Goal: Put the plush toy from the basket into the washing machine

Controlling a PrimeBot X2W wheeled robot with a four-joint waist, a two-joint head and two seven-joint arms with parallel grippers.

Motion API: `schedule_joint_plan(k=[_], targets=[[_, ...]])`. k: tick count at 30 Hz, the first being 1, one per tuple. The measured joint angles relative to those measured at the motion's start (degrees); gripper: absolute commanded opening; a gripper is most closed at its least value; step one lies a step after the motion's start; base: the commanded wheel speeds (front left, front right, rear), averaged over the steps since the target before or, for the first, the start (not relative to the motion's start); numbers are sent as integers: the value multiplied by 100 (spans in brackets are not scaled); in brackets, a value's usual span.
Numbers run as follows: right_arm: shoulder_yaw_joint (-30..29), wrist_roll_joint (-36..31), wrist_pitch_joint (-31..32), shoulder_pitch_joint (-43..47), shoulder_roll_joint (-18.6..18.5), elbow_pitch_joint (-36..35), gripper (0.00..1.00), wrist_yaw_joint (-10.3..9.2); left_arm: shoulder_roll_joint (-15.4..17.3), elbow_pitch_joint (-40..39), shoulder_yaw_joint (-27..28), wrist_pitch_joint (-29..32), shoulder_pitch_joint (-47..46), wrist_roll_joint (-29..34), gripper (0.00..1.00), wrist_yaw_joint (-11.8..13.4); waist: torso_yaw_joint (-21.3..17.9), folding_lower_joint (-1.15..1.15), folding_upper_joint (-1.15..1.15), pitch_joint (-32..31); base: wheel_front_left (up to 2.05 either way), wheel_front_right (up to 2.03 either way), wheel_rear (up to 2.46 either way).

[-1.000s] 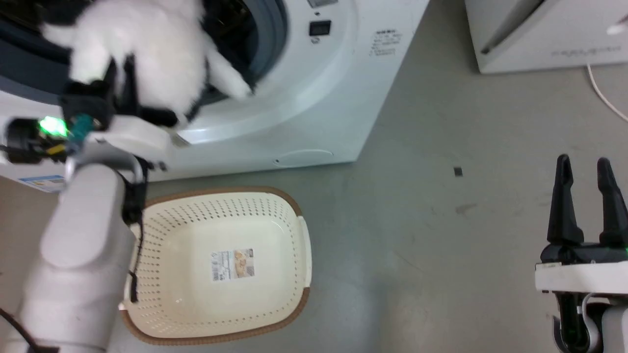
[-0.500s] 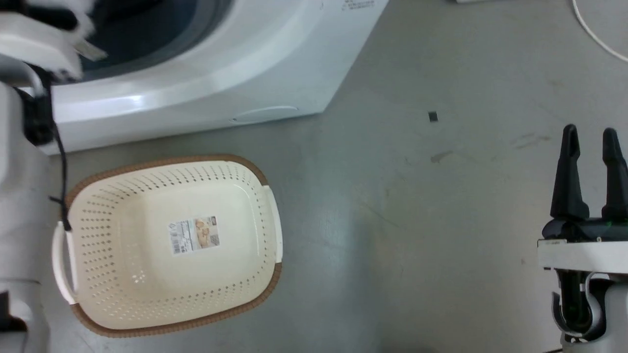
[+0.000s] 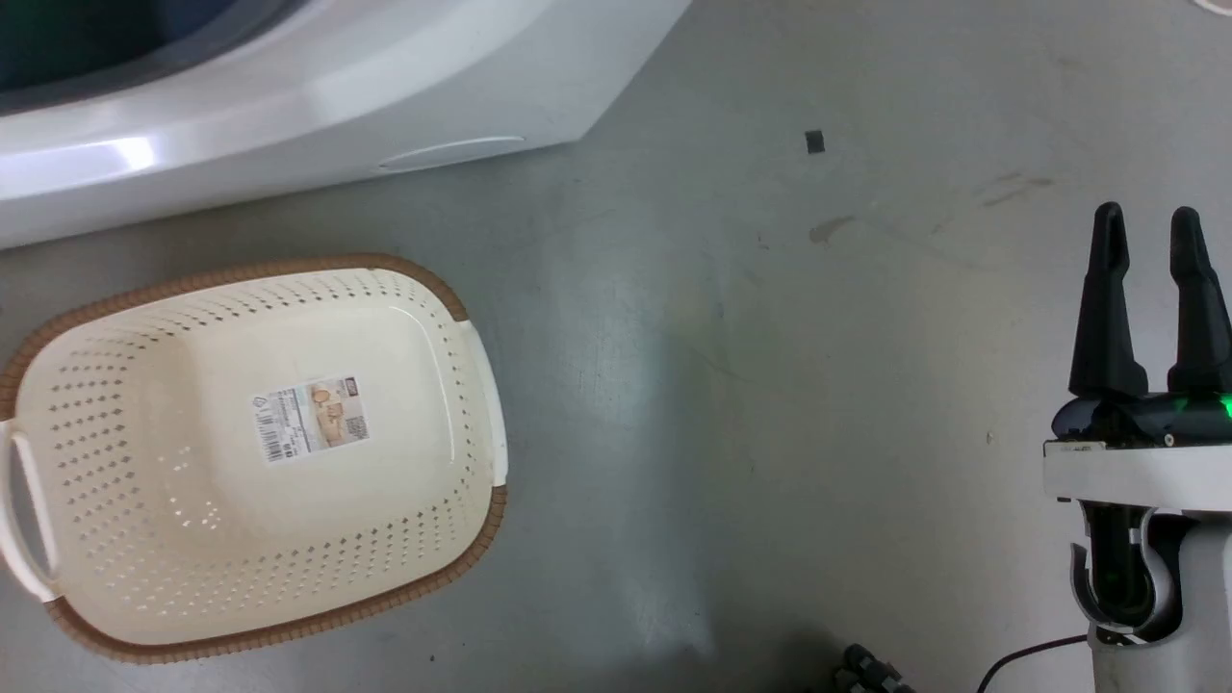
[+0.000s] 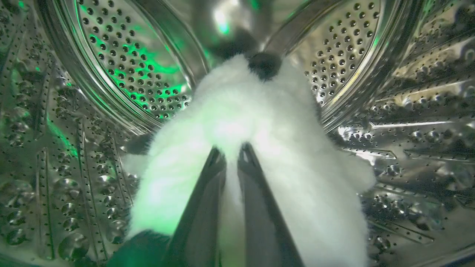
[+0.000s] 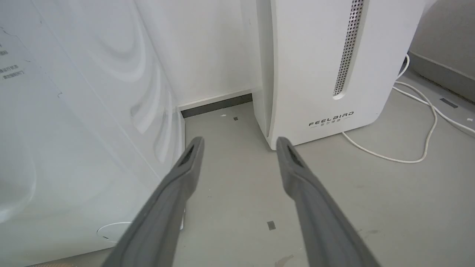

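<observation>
Left wrist view: my left gripper (image 4: 232,150) pinches the plush toy (image 4: 267,111) inside the washing machine (image 4: 111,66) drum, toy's long axis running straight ahead from my fingertips. My right gripper (image 3: 1145,226) is spread, empty, well apart.

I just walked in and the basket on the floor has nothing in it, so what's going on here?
The robot's left gripper is shut on the white plush toy, holding it inside the steel drum of the washing machine. The cream basket sits on the floor in front of the machine, with a paper label on its bottom. The right gripper is open above the floor, holding nothing.
</observation>
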Motion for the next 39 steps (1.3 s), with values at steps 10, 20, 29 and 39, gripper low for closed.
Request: schedule_joint_plan(k=[10, 20, 29, 39], targets=[[115, 94, 0, -15, 0, 1, 100, 0, 131, 531, -208, 0, -782, 183, 0, -32, -206, 0, 0, 262, 0, 0, 0], [138, 94, 0, -14, -1, -27, 100, 0, 181, 700, -369, -9, -1007, 310, 100, 19, -210, 0, 0, 312, 0, 0, 0], [135, 55, 0, -14, -1, -9, 100, 0, 20, 1124, -323, -9, -892, 84, 100, -99, -91, -1, 0, 130, 0, 0, 0], [185, -91, 0, 24, -1, 105, 100, 0, -185, 990, -97, -9, 77, -218, 100, -148, 46, -1, 0, -405, 0, 0, 0]])
